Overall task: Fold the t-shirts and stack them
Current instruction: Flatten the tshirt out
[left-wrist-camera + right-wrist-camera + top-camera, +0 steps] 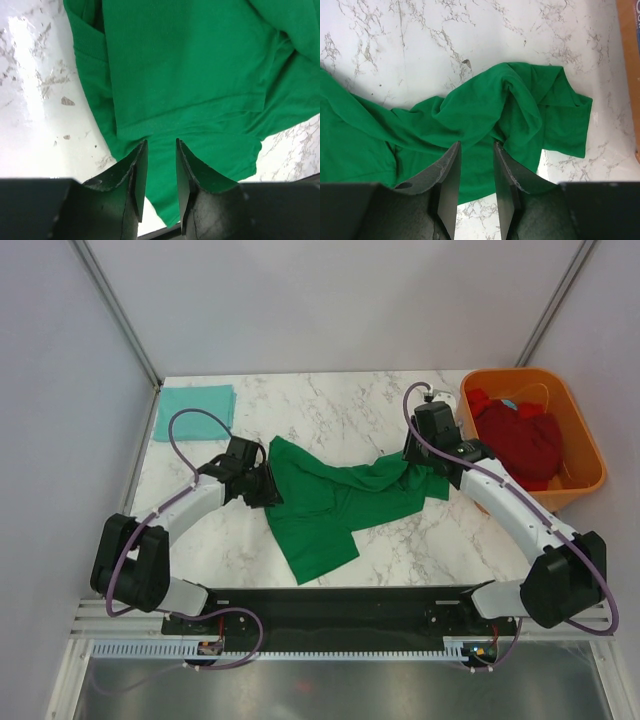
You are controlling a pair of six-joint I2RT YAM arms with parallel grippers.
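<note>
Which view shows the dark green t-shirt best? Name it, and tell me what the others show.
The top external view: it alone shows the whole dark green t-shirt, crumpled and spread across the table. The left wrist view shows only a flat part with a hem; the right wrist view shows its bunched end and a sleeve.

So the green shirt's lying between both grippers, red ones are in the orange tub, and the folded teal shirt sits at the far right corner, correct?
Not quite: the folded teal shirt sits at the far left corner, as the top view shows. The rest holds.
</note>
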